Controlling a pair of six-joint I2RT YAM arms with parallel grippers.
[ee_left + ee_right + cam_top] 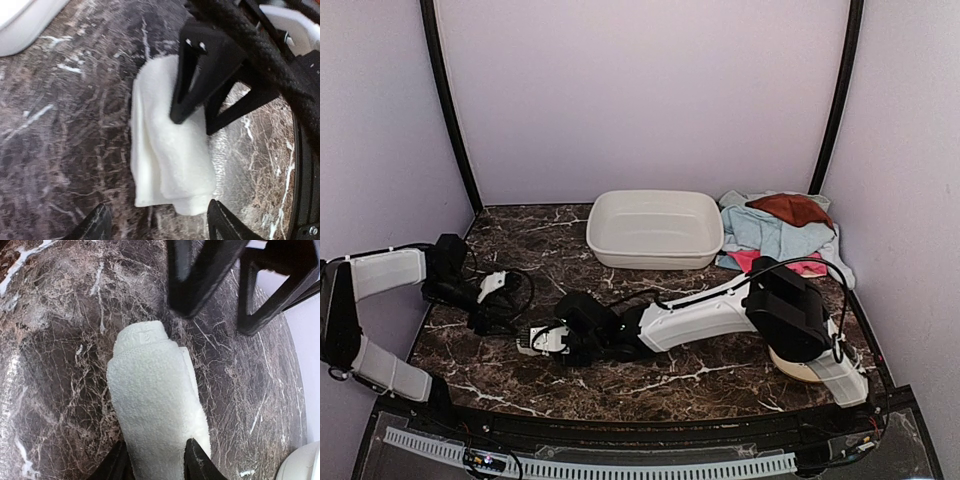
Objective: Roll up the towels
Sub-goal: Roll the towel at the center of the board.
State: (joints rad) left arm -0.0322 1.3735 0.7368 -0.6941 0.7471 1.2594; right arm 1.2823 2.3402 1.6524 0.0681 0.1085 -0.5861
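Overhead, the right arm reaches across the dark marble bench to its left half, where the right claw grips a small white towel near the front edge. The left claw sits just beside that towel, on its left. A white basin stands at the back middle. Heaped in the back right corner are a brown towel, a light blue towel and a pink towel. A round beige disc shows partly under the right arm.

From the left wrist, the white towel lies folded into a thick, loosely rolled bundle flat on the bench. The left claw's two fingers stand wide apart at the bottom of the view, with the near end of the bundle between them; neither clearly touches it, so this claw is open and holds nothing. The right claw's black fingers come down on the far half of the bundle.

From the right wrist, the rolled towel runs between this claw's fingers, which press in on both of its sides. The left claw hangs beyond the roll's far end.
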